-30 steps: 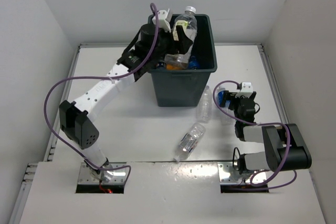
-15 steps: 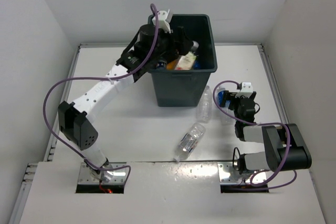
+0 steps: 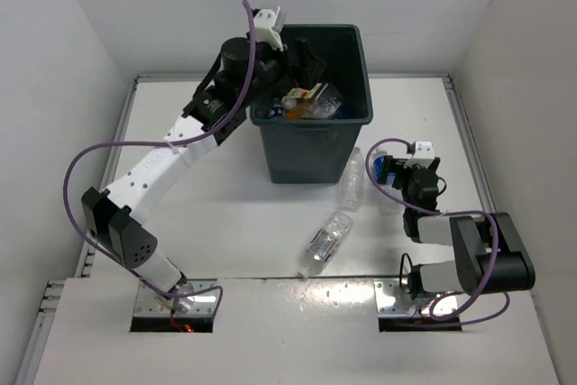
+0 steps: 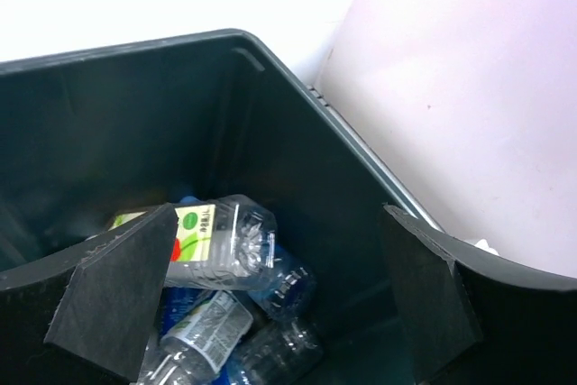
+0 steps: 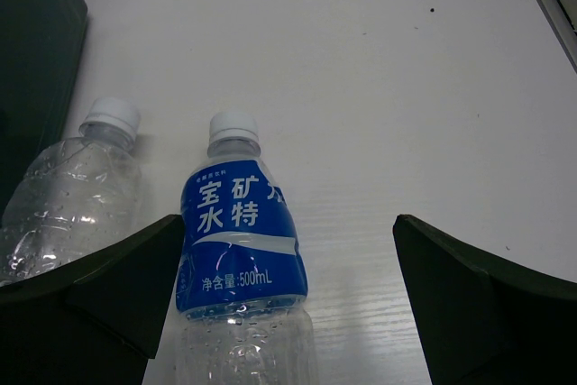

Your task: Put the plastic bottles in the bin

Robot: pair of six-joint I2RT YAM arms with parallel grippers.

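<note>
— So, where do our bottles lie?

— Several rest inside the tall dark grey-green rectangular plastic bin [image 3: 311, 155], among them a crumpled clear bottle with a white fruit-print label [image 4: 212, 232]. Three are outside it. A plain clear plastic bottle with a white cap [image 5: 77, 191] lies just beside the bin's front right corner. A clear plastic bottle with a blue label [image 5: 239, 232] lies next to that one, on the side away from the bin. A third clear bottle [image 3: 326, 241] lies on its side in front of the bin.

— And our grippers?

— Our left gripper [image 3: 302, 59] hangs over the bin's mouth, jaws spread and holding nothing. Our right gripper [image 5: 288, 223] is to the right of the bin, jaws wide apart with the blue-labelled bottle below them, not clamped.

— How should we take it?

— We judge it light, thin-walled and slick, so a hard squeeze could buckle it or squirt it out. We'd close gently across the labelled middle.
</note>
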